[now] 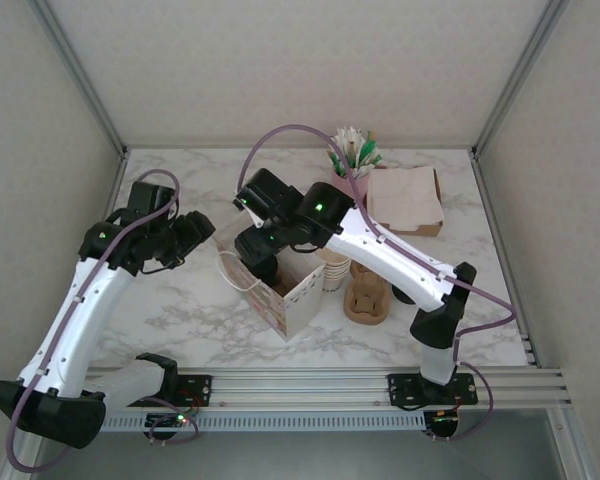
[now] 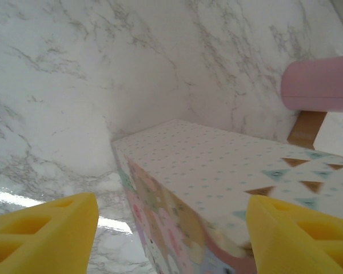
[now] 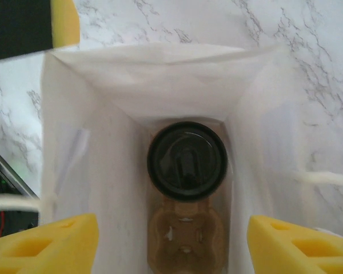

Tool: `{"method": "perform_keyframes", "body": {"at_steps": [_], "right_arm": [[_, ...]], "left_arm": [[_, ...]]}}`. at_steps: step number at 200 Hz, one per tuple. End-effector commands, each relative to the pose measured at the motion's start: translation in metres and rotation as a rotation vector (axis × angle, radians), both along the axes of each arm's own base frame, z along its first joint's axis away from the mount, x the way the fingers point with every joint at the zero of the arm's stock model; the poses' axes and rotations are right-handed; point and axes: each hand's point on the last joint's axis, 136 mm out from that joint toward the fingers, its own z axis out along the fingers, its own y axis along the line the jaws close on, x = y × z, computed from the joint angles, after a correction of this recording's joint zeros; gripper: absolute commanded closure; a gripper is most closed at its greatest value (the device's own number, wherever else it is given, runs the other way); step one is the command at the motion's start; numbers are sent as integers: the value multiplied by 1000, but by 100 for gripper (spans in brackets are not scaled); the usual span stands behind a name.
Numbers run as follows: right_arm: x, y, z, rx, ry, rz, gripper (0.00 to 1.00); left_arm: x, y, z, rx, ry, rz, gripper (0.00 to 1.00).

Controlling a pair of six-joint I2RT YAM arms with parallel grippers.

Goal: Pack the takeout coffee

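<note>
The takeout coffee [image 3: 187, 161], a cup under a round black lid, stands deep inside the white-lined paper bag [image 3: 160, 74]. It sits in one pocket of a brown carrier tray [image 3: 186, 240] on the bag's floor. My right gripper [image 3: 171, 245] hovers over the bag's mouth, open and holding nothing, its yellow fingertips well apart above the bag's walls. In the top view the patterned bag [image 1: 285, 295] stands mid-table with the right gripper [image 1: 258, 252] above it. My left gripper [image 2: 171, 240] is open, and the bag's patterned corner [image 2: 177, 188] lies between its fingers.
A stack of nested cream cups [image 1: 335, 270] and a brown cup carrier [image 1: 367, 297] stand just right of the bag. A napkin box [image 1: 407, 200] and a cup of stirrers [image 1: 352, 152] sit at the back. White walls close in the table.
</note>
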Motion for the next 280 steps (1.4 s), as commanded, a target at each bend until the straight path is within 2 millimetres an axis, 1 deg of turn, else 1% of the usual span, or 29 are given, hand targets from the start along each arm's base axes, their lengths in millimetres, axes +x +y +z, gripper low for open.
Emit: {"method": "perform_keyframes", "body": {"at_steps": [1, 27, 61, 85, 118, 136, 161, 178, 211, 241, 280], "right_arm": [[-9, -19, 10, -17, -3, -3, 35], [-22, -26, 11, -28, 3, 26, 41], [-34, -29, 14, -30, -5, 56, 43], [-38, -34, 17, -34, -22, 60, 45], [-39, -49, 28, -4, -79, 39, 49], [-34, -57, 40, 40, -137, 6, 49], [-24, -71, 62, 101, -233, -57, 48], [-16, -85, 78, 134, -298, -122, 47], [1, -118, 100, 202, -378, -266, 46], [19, -149, 108, 274, -383, -401, 45], [45, -185, 106, 262, -381, -565, 45]], "left_arm": [[-6, -4, 13, -10, -16, -22, 31], [-7, -8, 18, -13, -22, -49, 31], [-6, -9, 23, 10, -32, -88, 31], [-5, -10, 31, 31, -56, -133, 30], [-4, -11, 44, 63, -114, -187, 29], [-1, -9, 52, 81, -155, -201, 28], [2, -9, 63, 95, -212, -214, 27], [4, -7, 68, 103, -236, -209, 26], [7, -5, 73, 105, -263, -188, 25], [8, -2, 74, 109, -273, -169, 24], [9, 1, 73, 111, -281, -141, 24]]}}
